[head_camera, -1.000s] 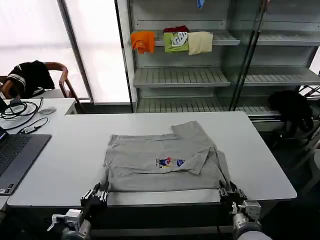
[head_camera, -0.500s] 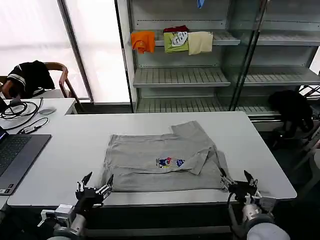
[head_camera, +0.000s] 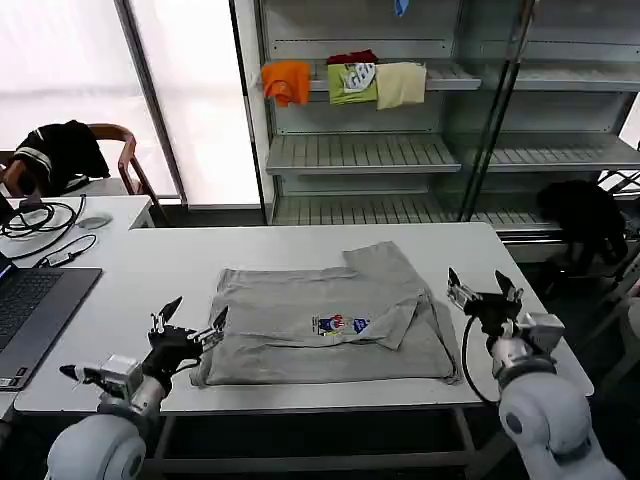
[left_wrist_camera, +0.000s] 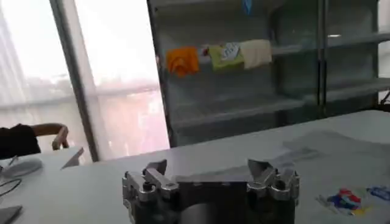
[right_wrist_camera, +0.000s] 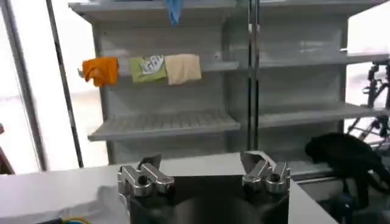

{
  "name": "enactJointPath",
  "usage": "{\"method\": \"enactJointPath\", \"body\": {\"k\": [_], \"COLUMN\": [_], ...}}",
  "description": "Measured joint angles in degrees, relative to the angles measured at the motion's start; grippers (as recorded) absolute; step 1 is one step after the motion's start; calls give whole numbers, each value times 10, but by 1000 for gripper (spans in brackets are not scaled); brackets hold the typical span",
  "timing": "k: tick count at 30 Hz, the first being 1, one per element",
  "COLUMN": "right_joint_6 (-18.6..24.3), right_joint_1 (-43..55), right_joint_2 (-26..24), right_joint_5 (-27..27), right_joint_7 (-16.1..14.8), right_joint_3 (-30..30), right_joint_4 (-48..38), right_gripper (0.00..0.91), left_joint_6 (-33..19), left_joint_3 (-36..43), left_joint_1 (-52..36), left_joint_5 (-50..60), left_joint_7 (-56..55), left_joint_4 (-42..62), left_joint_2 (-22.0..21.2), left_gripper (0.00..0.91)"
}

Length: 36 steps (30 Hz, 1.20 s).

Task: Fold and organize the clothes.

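The grey shirt [head_camera: 325,325] lies folded on the white table [head_camera: 130,290], its front hem close to the near edge. The left gripper [head_camera: 188,325] and right gripper [head_camera: 482,288] hover wide open beside it, over bare tabletop. The chest print [head_camera: 339,325] is too small to read.

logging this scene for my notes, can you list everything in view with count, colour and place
shirt: one, light grey with a small multicoloured print, lying partly folded in the middle of the table
table: one, white, in front of the robot
folded garments: three, orange, green and cream, side by side on an upper shelf
shelving unit: one, grey metal, behind the table
laptop: one, dark grey, at the table's left edge
black garment: one, draped over a chair far left
left gripper: open, by the shirt's near left corner
right gripper: open, just right of the shirt
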Motion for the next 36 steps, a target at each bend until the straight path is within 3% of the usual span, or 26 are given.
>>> {"method": "enactJointPath", "body": {"k": [18, 36], "right_joint_6": [0, 24], "right_joint_1": [273, 400], "right_joint_2": [40, 117], "right_joint_5": [-7, -45], "right_joint_7": [-55, -102], "right_joint_3": [-114, -152], "right_joint_4": [-295, -565], "right_gripper": [907, 907], "left_joint_6": [17, 18], "left_joint_3": [104, 149], "left_joint_1": [-236, -360], "left_joint_5": [-41, -17], "left_joint_7": [20, 28], "left_joint_4": [213, 397], "left_joint_2": [5, -36], "left_gripper": [907, 907]}}
